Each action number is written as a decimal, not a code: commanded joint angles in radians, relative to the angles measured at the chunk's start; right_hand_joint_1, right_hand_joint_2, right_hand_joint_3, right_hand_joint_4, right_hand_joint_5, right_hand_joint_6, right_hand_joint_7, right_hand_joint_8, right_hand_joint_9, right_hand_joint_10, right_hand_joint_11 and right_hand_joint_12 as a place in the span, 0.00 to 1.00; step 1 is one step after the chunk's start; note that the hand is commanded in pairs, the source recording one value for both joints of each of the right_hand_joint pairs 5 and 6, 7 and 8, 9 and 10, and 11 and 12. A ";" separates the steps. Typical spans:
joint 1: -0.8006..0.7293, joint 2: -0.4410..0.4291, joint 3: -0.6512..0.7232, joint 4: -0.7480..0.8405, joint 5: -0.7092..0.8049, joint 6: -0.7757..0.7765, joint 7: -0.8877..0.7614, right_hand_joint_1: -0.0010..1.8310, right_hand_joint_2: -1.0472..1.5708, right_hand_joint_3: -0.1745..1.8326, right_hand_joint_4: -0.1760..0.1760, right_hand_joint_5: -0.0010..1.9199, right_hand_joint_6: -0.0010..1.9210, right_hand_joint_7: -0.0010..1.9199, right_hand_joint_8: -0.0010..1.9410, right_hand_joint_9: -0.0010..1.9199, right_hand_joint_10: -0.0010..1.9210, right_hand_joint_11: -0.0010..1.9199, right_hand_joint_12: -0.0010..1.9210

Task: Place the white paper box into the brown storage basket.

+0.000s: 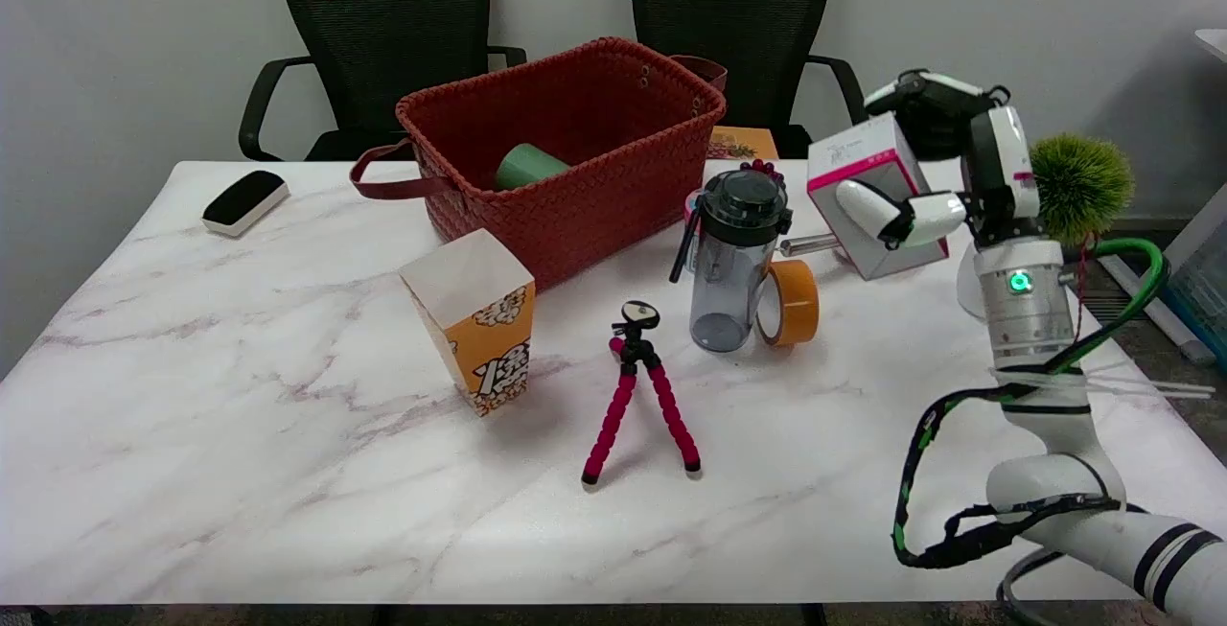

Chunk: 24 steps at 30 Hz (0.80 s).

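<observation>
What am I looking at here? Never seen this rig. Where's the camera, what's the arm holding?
One picture, from a head camera above the table's near side. The white arm at the lower right ends in a many-fingered right hand, which grips a white paper box with pink trim, lifted and tilted. On the marble table: a brown storage basket with a green cup inside, popcorn carton, red tripod, clear bottle, tape roll, black eraser.
</observation>
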 commanded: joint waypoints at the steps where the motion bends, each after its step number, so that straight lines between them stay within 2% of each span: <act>1: 0.003 0.029 0.149 0.450 -0.015 -0.383 -0.412 0.66 0.42 0.68 0.50 0.46 0.46 0.72 0.71 0.67 0.66 0.93 0.93; 8: 0.112 0.021 0.093 0.522 0.059 -0.501 -0.539 0.65 0.42 0.69 0.50 0.46 0.46 0.71 0.70 0.66 0.66 0.93 0.93; 14: 0.306 0.004 0.026 0.530 0.118 -0.622 -0.622 0.65 0.41 0.69 0.50 0.45 0.45 0.70 0.69 0.66 0.66 0.92 0.92; 20: 0.554 -0.025 -0.086 0.443 0.212 -0.765 -0.675 0.65 0.40 0.71 0.50 0.45 0.45 0.70 0.69 0.65 0.65 0.92 0.92; 24: 0.748 -0.089 -0.179 0.324 0.216 -0.833 -0.677 0.66 0.39 0.73 0.50 0.45 0.45 0.69 0.68 0.65 0.65 0.90 0.90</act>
